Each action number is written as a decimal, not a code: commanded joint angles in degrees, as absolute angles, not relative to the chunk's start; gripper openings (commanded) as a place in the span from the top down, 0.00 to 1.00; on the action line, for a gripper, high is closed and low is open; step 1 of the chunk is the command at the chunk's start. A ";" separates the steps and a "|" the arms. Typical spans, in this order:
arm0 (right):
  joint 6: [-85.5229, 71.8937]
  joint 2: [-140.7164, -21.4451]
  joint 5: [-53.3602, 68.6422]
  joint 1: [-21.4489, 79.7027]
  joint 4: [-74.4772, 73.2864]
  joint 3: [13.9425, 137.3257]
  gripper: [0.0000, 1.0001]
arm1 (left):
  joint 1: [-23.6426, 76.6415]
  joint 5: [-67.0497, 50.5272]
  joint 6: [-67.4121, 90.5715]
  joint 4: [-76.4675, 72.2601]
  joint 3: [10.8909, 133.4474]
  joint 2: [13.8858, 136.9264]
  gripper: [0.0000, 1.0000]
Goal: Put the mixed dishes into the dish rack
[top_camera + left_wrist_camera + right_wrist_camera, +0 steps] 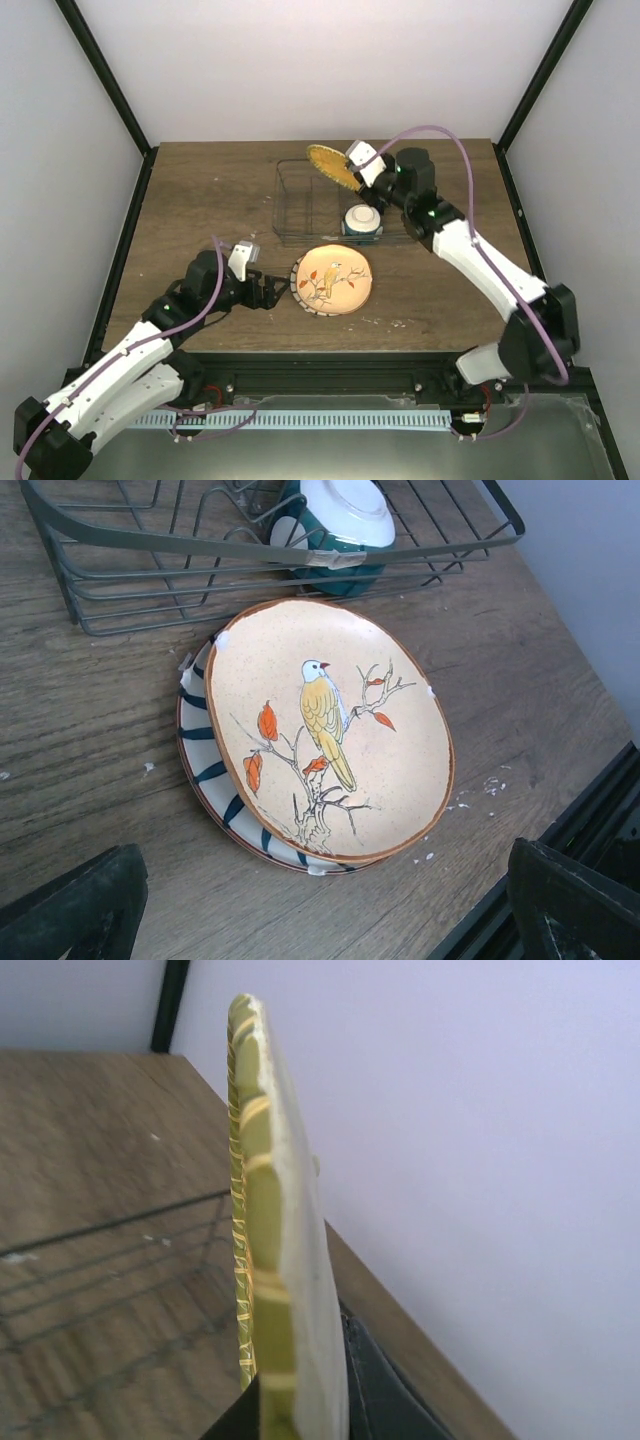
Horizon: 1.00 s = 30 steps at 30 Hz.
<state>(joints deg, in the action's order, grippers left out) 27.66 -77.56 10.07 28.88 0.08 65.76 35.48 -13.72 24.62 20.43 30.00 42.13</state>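
Note:
My right gripper (360,166) is shut on the rim of the yellow-orange woven plate (330,165), holding it on edge above the far side of the dish rack (290,200). In the right wrist view the plate (270,1230) stands edge-on between the dark fingers (385,1390). The small white and teal bowl (362,217) rests upside down inside the rack. The cream plate with a bird and orange leaves (332,280) lies on the table in front of the rack. My left gripper (268,288) stands open just left of it, touching nothing.
Under the cream plate (330,730) lies a white plate with blue stripes (205,770), its edge sticking out to the left. The rack's wire wall (100,590) is close behind them. White crumbs (490,785) dot the table near its front edge.

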 commanded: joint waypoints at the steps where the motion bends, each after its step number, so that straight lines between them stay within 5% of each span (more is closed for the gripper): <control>1: 40.09 -85.48 14.94 24.95 7.24 73.92 0.99 | 35.07 -14.07 23.91 21.10 31.14 42.15 0.00; 14: 58.63 -106.02 23.60 21.97 -16.46 102.14 0.99 | 34.70 -13.63 24.13 22.43 31.66 43.89 0.00; 30: 65.90 -113.34 23.64 21.88 -26.41 104.70 0.99 | 34.18 -11.79 23.73 24.78 33.31 45.44 0.00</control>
